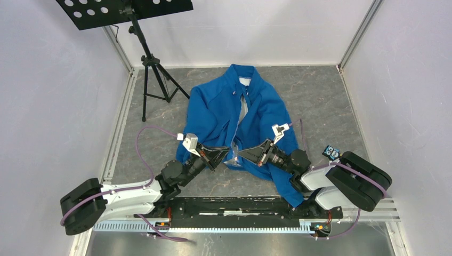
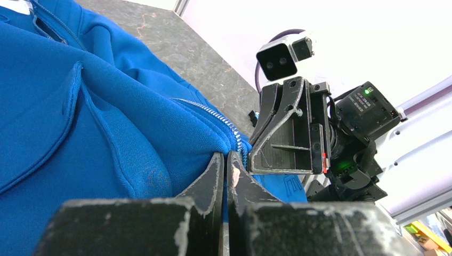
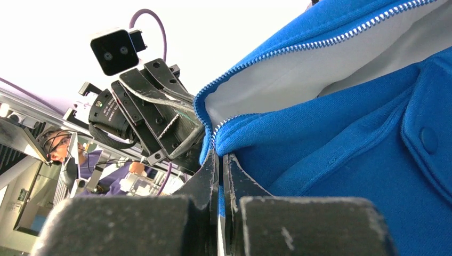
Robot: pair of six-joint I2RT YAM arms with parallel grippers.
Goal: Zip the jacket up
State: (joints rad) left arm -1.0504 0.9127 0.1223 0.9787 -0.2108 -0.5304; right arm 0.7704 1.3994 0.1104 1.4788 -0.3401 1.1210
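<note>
The bright blue jacket (image 1: 234,114) lies front up on the floor, collar far, its zipper open and white lining showing down the middle. My left gripper (image 1: 228,154) is shut on the jacket's left front edge at the hem, blue cloth pinched between its fingers (image 2: 210,178) by the zipper teeth (image 2: 216,114). My right gripper (image 1: 240,153) is shut on the right front edge at the hem, cloth between its fingers (image 3: 237,178). The two grippers face each other tip to tip. The zipper teeth (image 3: 298,48) and white lining (image 3: 298,80) show in the right wrist view.
A black music stand on a tripod (image 1: 149,64) stands at the back left. White walls close in the floor on three sides. A small blue object (image 1: 331,153) lies right of the jacket. The jacket's sleeve (image 1: 285,186) runs under the right arm.
</note>
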